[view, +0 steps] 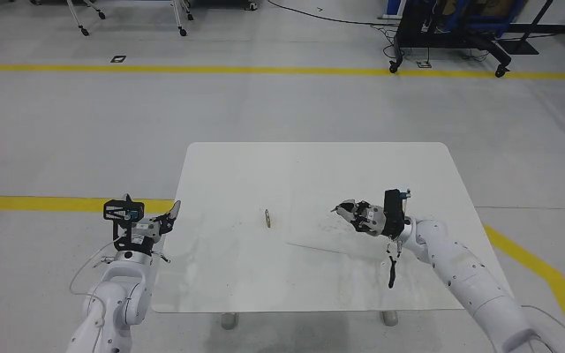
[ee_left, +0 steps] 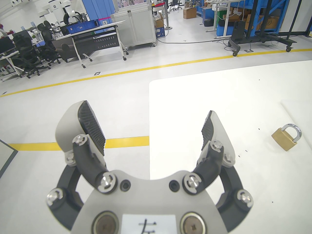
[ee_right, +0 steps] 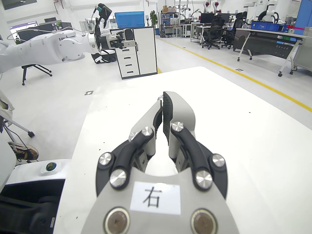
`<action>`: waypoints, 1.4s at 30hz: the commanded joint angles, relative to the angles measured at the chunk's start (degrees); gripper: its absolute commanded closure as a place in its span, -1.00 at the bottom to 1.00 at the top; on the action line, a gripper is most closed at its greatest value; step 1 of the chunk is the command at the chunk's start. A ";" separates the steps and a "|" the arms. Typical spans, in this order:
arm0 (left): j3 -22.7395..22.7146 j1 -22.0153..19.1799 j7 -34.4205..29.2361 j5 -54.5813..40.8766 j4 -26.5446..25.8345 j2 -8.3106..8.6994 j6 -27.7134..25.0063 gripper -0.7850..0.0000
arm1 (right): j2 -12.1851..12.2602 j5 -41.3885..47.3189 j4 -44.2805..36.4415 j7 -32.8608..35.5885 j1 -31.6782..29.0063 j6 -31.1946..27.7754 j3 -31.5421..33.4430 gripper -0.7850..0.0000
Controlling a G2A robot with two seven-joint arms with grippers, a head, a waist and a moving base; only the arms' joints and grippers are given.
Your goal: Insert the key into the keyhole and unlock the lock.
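Note:
A small brass padlock [view: 267,219] with a silver shackle stands on the white table [view: 353,168], left of its middle. In the left wrist view the padlock [ee_left: 286,136] stands upright. My left gripper [view: 170,216] hangs open beyond the table's left edge, its fingers [ee_left: 91,122] wide apart with nothing between them. My right gripper [view: 341,210] is over the table, to the right of the padlock, pointing toward it. Its pads are pressed together, and a small silver bit of the key [ee_right: 160,97] peeks out at the tips of the right gripper [ee_right: 162,98].
The left arm's gripper [ee_right: 121,41] shows far off in the right wrist view, past the table's far edge. A black cable [view: 391,265] hangs from the right forearm above the table's front right. Yellow floor lines run on both sides of the table.

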 commanded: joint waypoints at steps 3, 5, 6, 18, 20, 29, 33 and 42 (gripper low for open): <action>0.21 0.11 2.39 -10.10 -0.12 -0.23 -7.24 -1.00 | -0.09 0.57 -1.03 0.43 -0.48 0.00 -0.46 1.00; -0.62 -0.48 4.18 -20.14 1.32 -0.18 -17.24 -1.00 | -0.21 4.15 -1.92 0.01 -0.82 0.00 -1.74 1.00; -0.27 -0.96 3.98 -23.47 1.99 -0.14 -21.82 -1.00 | -0.31 5.85 -1.95 0.19 -0.77 0.00 -2.61 1.00; 16.20 -16.94 -19.63 -65.32 12.27 -0.22 -50.01 -1.00 | 0.99 30.34 -3.44 0.00 0.12 0.00 -10.73 1.00; 16.20 -16.94 -19.63 -65.32 12.27 -0.22 -50.01 -1.00 | 0.99 30.34 -3.44 0.00 0.12 0.00 -10.73 1.00; 19.11 -16.23 -20.48 -70.86 11.28 -0.45 -52.12 -1.00 | 0.99 30.34 -3.44 0.00 0.12 0.00 -10.73 1.00; 24.28 -20.43 -30.42 -82.81 16.06 -0.20 -53.89 -1.00 | -0.44 40.53 -2.73 13.15 1.34 1.72 -12.57 1.00; 35.85 -32.68 -39.27 -86.31 27.57 -2.42 -58.00 -1.00 | -3.26 67.64 -4.56 32.95 5.03 0.00 -18.49 1.00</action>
